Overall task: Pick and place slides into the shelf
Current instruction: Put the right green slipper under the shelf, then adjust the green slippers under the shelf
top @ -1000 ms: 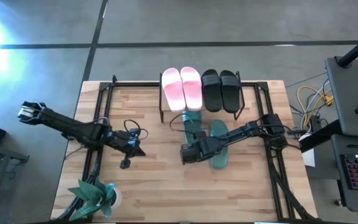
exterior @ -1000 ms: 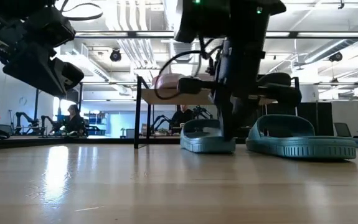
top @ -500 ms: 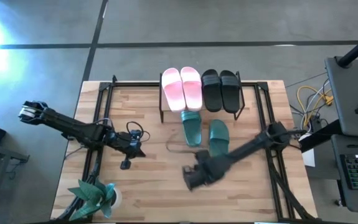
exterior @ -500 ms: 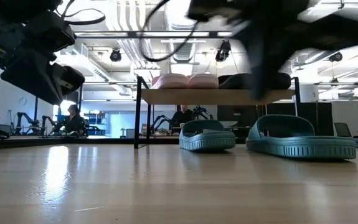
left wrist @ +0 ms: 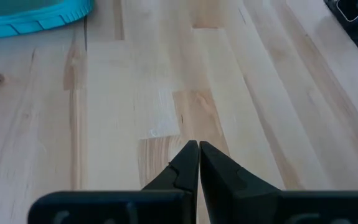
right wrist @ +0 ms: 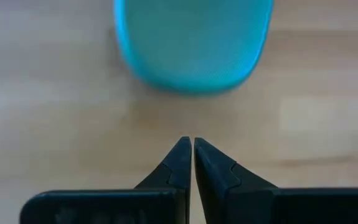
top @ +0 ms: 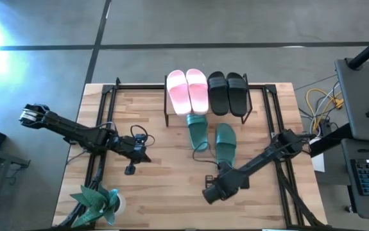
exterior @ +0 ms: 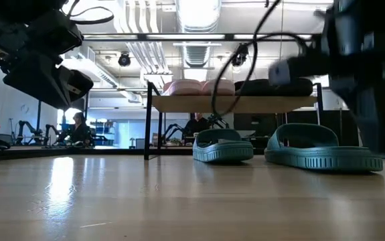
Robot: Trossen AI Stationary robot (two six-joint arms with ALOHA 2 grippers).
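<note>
**Q:** Where, then, do the sandals lie?

**A:** Overhead, the pink pair (top: 187, 91) and the black pair (top: 227, 93) sit side by side on the shelf (top: 206, 114) at the table's (top: 158, 192) far edge. Two green sandals (top: 211, 137) rest on the tabletop just in front of the shelf, one partly under its front edge, the other beside it and farther out.

**Q:** And the two grippers?

**A:** The right gripper (top: 210, 192) hangs over bare wood in front of the green sandals, fingers pressed together, holding nothing; its wrist camera shows a sandal's rounded end (right wrist: 193, 43) ahead. The left gripper (top: 129, 168) waits over the table's left side, likewise closed and empty.
</note>
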